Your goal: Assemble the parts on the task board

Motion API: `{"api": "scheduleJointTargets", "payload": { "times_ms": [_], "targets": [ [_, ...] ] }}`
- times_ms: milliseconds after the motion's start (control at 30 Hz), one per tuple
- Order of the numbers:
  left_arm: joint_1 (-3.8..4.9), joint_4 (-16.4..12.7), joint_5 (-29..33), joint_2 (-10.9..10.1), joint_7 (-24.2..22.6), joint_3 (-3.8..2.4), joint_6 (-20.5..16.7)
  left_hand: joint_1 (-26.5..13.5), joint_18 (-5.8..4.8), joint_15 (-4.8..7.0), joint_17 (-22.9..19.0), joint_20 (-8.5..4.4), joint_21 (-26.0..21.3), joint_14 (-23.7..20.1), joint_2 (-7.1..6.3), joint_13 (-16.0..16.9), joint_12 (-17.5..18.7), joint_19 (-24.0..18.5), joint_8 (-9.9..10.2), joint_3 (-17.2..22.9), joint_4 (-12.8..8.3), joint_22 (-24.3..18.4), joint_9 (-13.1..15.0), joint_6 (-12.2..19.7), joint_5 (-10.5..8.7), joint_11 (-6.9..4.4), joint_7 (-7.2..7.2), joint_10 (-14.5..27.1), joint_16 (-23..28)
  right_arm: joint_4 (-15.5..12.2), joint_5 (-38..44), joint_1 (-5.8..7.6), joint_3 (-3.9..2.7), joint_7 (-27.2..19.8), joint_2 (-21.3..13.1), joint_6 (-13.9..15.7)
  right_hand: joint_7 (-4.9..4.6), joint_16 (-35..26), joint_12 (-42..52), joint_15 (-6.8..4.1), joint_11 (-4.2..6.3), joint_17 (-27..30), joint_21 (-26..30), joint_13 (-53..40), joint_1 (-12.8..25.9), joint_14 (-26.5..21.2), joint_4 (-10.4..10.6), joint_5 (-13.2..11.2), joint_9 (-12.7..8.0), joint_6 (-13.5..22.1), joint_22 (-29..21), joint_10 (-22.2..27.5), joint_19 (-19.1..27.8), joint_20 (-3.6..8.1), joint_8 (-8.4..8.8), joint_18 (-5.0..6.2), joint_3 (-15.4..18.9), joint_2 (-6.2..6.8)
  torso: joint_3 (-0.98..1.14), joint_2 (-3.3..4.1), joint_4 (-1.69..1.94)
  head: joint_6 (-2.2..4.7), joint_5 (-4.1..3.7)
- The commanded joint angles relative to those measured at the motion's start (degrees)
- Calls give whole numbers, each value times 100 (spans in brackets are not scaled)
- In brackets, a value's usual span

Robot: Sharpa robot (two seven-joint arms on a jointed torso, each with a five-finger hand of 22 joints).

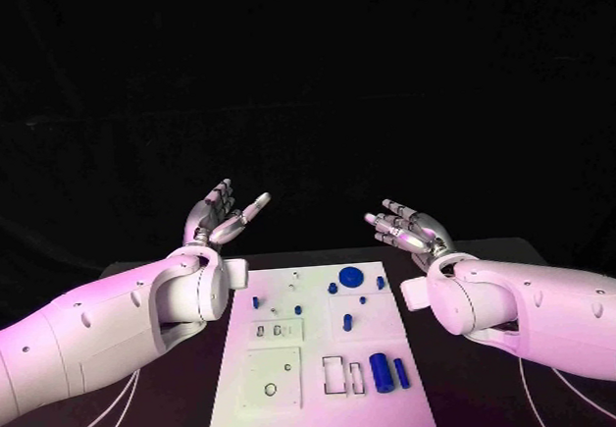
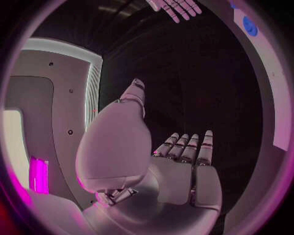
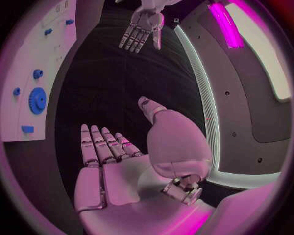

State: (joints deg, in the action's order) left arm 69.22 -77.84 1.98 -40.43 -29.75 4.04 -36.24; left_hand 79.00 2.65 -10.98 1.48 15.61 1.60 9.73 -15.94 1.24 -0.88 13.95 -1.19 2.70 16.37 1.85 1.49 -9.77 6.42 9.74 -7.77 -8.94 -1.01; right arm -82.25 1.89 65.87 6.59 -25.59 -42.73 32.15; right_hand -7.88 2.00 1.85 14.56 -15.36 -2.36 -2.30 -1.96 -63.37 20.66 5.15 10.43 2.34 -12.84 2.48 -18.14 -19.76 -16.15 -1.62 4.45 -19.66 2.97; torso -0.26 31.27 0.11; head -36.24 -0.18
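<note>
Parts of blue plastic are seen spread over the white task board point(image 1: 322, 409), which lies flat in the middle of the black table point(image 1: 167, 420) between the two arms. A large blue gear point(image 1: 351, 276) is found near the board's far edge, with a small blue peg point(image 1: 333, 288) just beside it and another small blue piece point(image 1: 381, 282) near the board's right edge. A short blue peg point(image 1: 347, 322) stands near the board's middle, and two blue cylinders point(image 1: 389, 372) lie side by side toward the near right part. A small blue piece point(image 1: 256, 302) is seen near the board's left edge. Rectangular recesses are cut into the board's near half, and a dark ring point(image 1: 269, 389) is set in its left plate. The left hand point(image 1: 222, 218) is held raised beyond the board's far left corner, palm turned inward, fingers spread apart and straight, with nothing held or touched. The right hand point(image 1: 410, 227) is likewise raised past the far right corner, its fingers extended and separated, empty and clear of the board. In the left wrist view the left hand's fingers point(image 2: 190, 147) are shown stretched out, free of any part.
</note>
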Motion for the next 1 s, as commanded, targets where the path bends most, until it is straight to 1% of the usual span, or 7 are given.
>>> {"api": "scheduleJointTargets", "payload": {
  "times_ms": [33, 233, 300, 467, 600, 767, 1000],
  "targets": [
    [11, 6, 75, 17, -150, 0, 377, 320, 105, -78, 15, 100, 31, 37, -60, 12, -44, 23, -35, 3, 96, 15, 13, -79, 42, 67, -494, -28, -47, 109, 348, 74, 61, 275, 33, -1017, -939, 134, 80, 4, -36, -75, -146, -48, -439, 527, -102, 41, 67, -362, 71, -480, -397, -55, -102, 141, -161, -1, -1, 0, 0, 0, 0],
    [11, 6, 75, 17, -150, 0, 377, 388, 147, -155, 60, 105, 59, 255, 11, 43, -88, 58, -89, 70, 90, 30, 52, -266, 20, 142, -568, -236, -106, 196, 407, 139, 133, 338, 56, -1243, -896, 653, 411, -232, 128, -361, -537, -184, -934, 2612, -582, 18, 352, -1864, 246, -2591, -1574, -38, -536, 377, -399, 34, -1, 0, 0, 0, 0],
    [13, -82, 76, -169, -185, 0, 485, 405, 158, -161, 72, 105, 68, 318, 35, 51, -100, 83, -105, 90, 92, 36, 64, -323, 13, 156, -578, -298, -122, 382, 1882, 190, 131, 211, -1, -616, -856, 734, 489, -308, 193, -389, -681, -198, -1020, 2849, -700, 2, 441, -2369, 307, -3075, -2050, -34, -684, 454, -479, 60, -35, 30, 30, -105, 16],
    [16, -134, 72, -244, -233, 0, 478, 640, 385, -243, 411, 117, 587, 2139, 580, 224, -479, 1707, -549, 595, 57, 322, 329, -1679, -141, 430, -760, -1929, -701, 439, 2580, 265, 127, 230, -28, -438, -739, 843, 501, -464, 336, -424, -863, -176, -1075, 3283, -869, -41, 588, -3334, 344, -3615, -2452, -19, -932, 591, -706, 140, -28, 108, 92, -115, -33],
    [23, -194, 39, -316, -235, 0, 498, 802, 734, 10, 707, 87, 1178, 3710, 845, 259, -735, 2959, -942, 874, 17, 534, 562, -2892, -211, 326, -696, -3727, -1289, 488, 3058, 315, 123, 291, -44, -426, -650, 913, 463, -566, 433, -445, -993, -168, -1042, 3590, -936, -84, 609, -3628, 372, -3977, -2724, 60, -992, 610, -929, 244, -25, 157, 120, -121, -72],
    [45, -350, -44, -453, -209, 0, 537, 871, 797, 173, 842, 7, 1401, 4210, 875, 253, -740, 3380, -1184, 1010, -21, 581, 696, -3623, -228, 170, -624, -4278, -1458, 530, 3628, 375, 118, 425, -75, -494, -597, 963, 375, -653, 506, -463, -1093, -170, -998, 3850, -980, -118, 614, -3812, 390, -4251, -2941, 146, -1014, 612, -1132, 345, -35, 227, 128, -118, -104],
    [89, -635, -103, -655, -125, -1, 650, 887, 796, 300, 998, -118, 1599, 4582, 831, 260, -720, 3687, -1286, 1135, -36, 633, 729, -3882, -232, 73, -552, -4691, -1607, 561, 4501, 466, 107, 768, -74, -692, -523, 1100, 326, -789, 601, -542, -1322, -186, -992, 4242, -1039, -118, 637, -3976, 480, -4536, -3319, 295, -1061, 617, -1217, 438, -42, 346, 137, -84, -130]
  ]
}}
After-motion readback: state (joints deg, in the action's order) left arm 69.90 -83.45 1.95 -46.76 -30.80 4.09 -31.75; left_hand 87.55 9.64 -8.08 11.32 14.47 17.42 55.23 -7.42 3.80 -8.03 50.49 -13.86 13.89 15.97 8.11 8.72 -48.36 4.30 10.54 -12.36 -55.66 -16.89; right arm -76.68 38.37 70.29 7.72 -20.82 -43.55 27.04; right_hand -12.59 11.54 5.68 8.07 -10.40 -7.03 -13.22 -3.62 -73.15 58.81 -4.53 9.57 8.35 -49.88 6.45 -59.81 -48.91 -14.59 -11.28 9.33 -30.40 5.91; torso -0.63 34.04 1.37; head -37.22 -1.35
